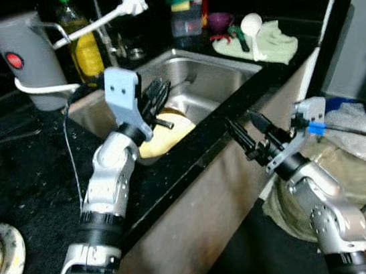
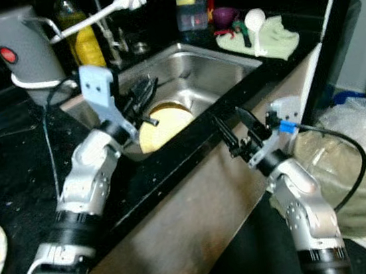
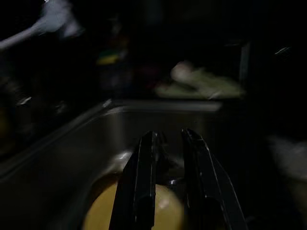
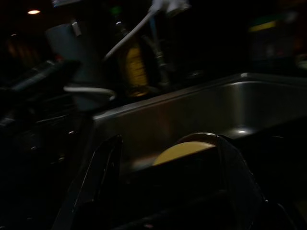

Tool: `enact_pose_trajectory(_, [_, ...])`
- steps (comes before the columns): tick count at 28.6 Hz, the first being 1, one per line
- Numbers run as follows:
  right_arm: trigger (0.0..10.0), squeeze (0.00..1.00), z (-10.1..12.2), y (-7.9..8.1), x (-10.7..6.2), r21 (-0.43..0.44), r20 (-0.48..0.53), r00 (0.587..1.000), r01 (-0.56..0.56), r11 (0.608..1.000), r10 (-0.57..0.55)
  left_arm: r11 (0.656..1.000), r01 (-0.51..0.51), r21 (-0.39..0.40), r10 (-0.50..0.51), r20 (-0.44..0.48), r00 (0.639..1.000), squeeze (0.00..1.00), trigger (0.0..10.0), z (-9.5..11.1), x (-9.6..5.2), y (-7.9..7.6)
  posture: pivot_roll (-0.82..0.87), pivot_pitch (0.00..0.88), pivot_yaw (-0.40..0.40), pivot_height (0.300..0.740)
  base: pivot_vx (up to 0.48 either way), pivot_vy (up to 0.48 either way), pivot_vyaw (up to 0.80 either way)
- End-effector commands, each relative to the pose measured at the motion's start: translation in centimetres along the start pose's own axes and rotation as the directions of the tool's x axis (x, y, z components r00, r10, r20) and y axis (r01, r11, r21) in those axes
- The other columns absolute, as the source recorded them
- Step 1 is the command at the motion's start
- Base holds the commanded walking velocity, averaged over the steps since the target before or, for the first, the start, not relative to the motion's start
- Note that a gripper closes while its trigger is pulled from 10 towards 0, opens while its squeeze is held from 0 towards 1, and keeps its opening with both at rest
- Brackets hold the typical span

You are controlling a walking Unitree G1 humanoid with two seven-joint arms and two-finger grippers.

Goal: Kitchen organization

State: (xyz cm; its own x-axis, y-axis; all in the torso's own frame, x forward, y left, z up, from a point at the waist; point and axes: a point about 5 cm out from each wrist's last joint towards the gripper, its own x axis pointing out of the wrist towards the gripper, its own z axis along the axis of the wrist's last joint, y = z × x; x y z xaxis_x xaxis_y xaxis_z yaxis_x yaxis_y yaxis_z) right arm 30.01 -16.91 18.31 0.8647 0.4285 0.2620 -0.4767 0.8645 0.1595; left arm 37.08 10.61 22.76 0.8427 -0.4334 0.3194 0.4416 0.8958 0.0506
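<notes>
Nearest, at the near left edge, a plate (image 1: 4,268) sits on the black counter (image 1: 33,177). Left gripper (image 1: 157,94) reaches over the steel sink (image 1: 228,70), fingers narrow with a slim gap, just above a yellow plate (image 1: 166,134) that lies in the near part of the basin; contact cannot be told. Right gripper (image 1: 250,131) hangs at the counter's front edge, right of the sink, fingers spread wide, holding nothing. Far left: grey kettle (image 1: 28,59) and yellow bottle (image 1: 85,45). Far right: pale cloth (image 1: 269,44) with a white spoon (image 1: 251,25). Faucet (image 1: 109,15) stands behind the sink.
</notes>
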Motion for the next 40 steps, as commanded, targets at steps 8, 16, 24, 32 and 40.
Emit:
enact_pose_trajectory(8, [10.0,0.00,-0.1,0.6,0.0,-0.007,-0.001,1.000,-0.030,1.000,0.030,0.998,-0.056,-0.002,0.055,-0.111,0.992,0.00,10.0,-1.7,0.4,1.4,-0.11,0.000,0.044,0.740,0.000,0.000,0.00])
enact_pose_trajectory(16, [10.0,0.00,-0.1,0.7,-0.1,-0.011,0.000,0.999,-0.035,0.999,0.035,0.999,0.014,-0.044,-0.019,-0.127,0.992,0.31,10.0,-2.3,0.8,0.5,-0.11,0.000,0.046,0.740,0.000,0.000,0.00])
enact_pose_trajectory(24, [10.0,0.00,-0.3,1.0,0.0,-0.005,-0.007,0.998,-0.058,0.998,0.058,0.998,0.022,-0.058,-0.027,-0.083,0.996,1.00,10.0,-1.7,1.0,0.4,-0.11,0.000,0.042,0.740,0.000,0.000,0.00])
enact_pose_trajectory(32, [10.0,0.00,-0.5,1.8,0.1,0.016,-0.002,0.994,-0.107,0.994,0.107,0.999,-0.021,-0.034,0.023,0.069,0.997,0.00,10.0,1.6,0.7,1.0,-0.09,0.000,0.034,0.740,0.000,0.000,0.00])
enact_pose_trajectory(40, [10.0,0.00,-0.1,2.5,0.0,0.028,0.036,0.983,-0.180,0.983,0.179,0.989,0.142,-0.044,-0.131,0.203,0.970,0.00,10.0,5.3,-1.2,-0.4,-0.08,0.000,0.029,0.740,0.000,0.000,0.28])
